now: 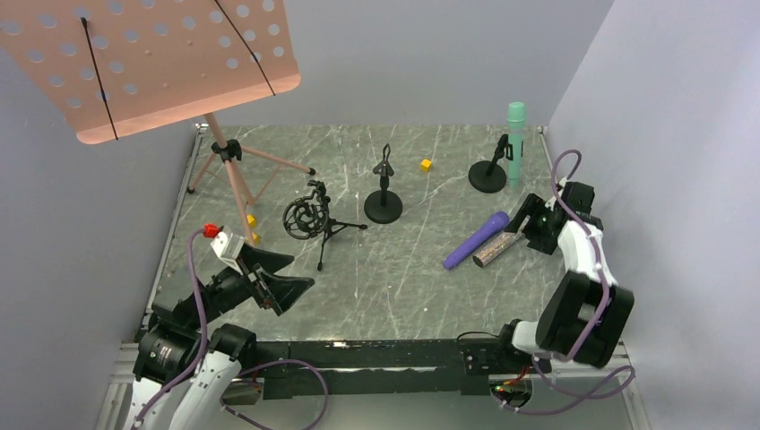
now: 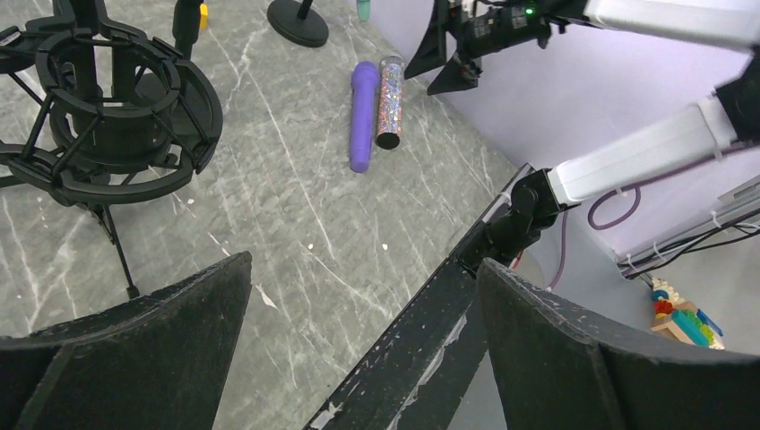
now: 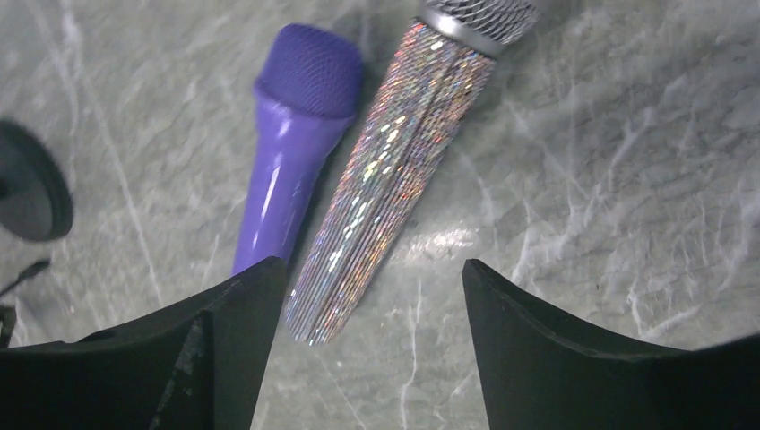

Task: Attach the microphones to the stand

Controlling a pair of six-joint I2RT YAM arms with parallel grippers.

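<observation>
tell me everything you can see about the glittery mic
The glittery microphone is a straight stick, its body covered in holographic silver-pink glitter, with a silver mesh head at one end and a flat tail at the other. It lies flat on the marbled table on the right side, in no stand, close alongside the purple microphone; whether they touch is unclear. The open right hand hovers over its tail, a finger to each side, not gripping.
</observation>
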